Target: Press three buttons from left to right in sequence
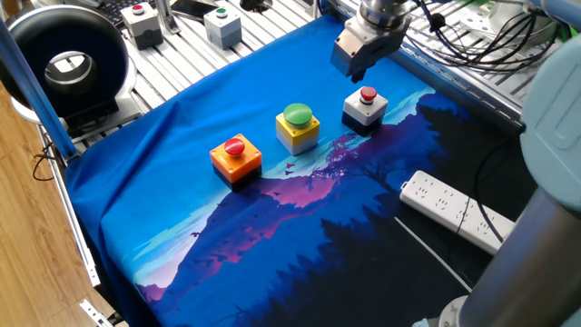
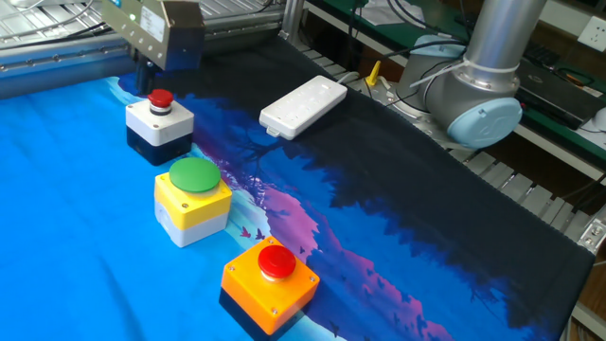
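Three button boxes stand in a row on the blue cloth. The orange box with a red cap is at the left, the yellow box with a green dome in the middle, the white-and-navy box with a small red cap at the right. In the other fixed view they show as the orange box, the yellow box and the white-and-navy box. My gripper hangs above and just behind the white-and-navy box, clear of its cap; it also shows in the other fixed view. No gap between the fingertips shows.
A white power strip lies on the dark part of the cloth to the right. Two grey button boxes stand on the aluminium frame behind the cloth. A black round device sits at the far left. The arm's base stands by the table's edge.
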{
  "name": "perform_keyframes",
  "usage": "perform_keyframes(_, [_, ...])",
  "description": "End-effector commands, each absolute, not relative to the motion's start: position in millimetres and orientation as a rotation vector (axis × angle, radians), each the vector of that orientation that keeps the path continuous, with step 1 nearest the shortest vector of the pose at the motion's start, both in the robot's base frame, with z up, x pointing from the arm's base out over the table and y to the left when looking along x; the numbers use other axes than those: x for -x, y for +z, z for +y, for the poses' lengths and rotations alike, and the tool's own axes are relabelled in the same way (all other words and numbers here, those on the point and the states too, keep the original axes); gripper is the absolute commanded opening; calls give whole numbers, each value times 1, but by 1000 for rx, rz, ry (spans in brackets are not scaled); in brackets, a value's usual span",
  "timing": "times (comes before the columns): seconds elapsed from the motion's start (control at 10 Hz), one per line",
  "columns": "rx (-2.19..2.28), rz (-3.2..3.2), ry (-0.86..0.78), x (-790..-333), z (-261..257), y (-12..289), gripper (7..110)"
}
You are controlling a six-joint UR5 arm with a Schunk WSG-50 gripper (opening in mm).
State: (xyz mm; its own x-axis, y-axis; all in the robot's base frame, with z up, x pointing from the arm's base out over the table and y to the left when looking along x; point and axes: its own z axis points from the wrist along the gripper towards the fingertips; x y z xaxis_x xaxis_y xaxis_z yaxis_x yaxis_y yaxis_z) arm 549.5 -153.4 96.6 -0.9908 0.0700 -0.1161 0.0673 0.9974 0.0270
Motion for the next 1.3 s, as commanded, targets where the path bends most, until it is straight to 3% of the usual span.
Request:
perform_keyframes(0.0, [-184,3010,73,-546,-127,96,7])
perform_keyframes(0.7, [-273,3016,8,-538,-136,97,7])
perform_keyframes(1.1, [-8,3057,-92,-530,-149,97,7])
perform_keyframes(1.2, [-39,3058,-30,-530,-140,96,7])
